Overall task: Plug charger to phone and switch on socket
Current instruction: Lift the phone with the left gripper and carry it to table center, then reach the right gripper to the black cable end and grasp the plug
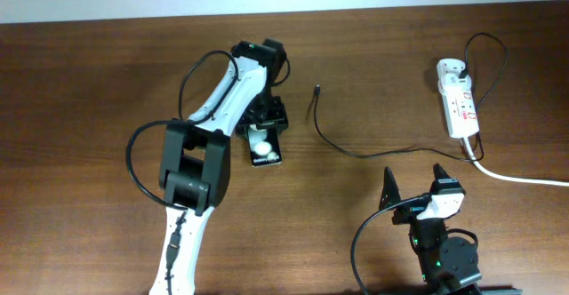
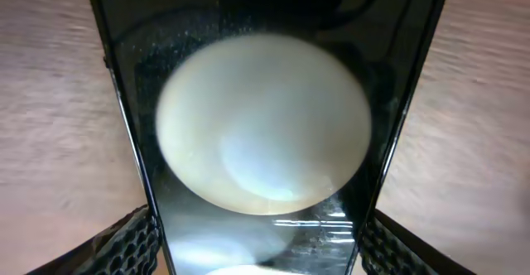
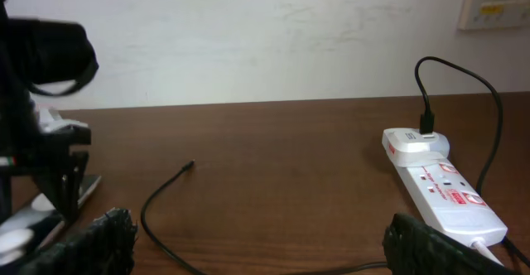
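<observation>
Phone (image 1: 267, 155), a flat black slab with two white round blobs, lies on the brown wooden table (image 1: 80, 82) left of centre, under the lowered left gripper (image 1: 265, 124). In the left wrist view the phone fills the frame, its larger blob in the middle, and the ribbed fingers (image 2: 128, 240) meet its two long edges, so the jaws are clamped on it. To the right, apart from the phone, the charger (image 1: 356, 153) lies loose: its small dark plug tip (image 1: 317, 88) rests on bare wood, and the thin black cable curves across the table and loops up to a white adapter (image 1: 449, 67). That adapter sits plugged into the far end of the socket (image 1: 460, 108), a narrow white strip with red markings. A thick white cord (image 1: 524, 179) leaves the strip's near end toward the right edge. The right gripper (image 1: 413, 176) is near the front of the table, fingers spread wide with nothing between them.
</observation>
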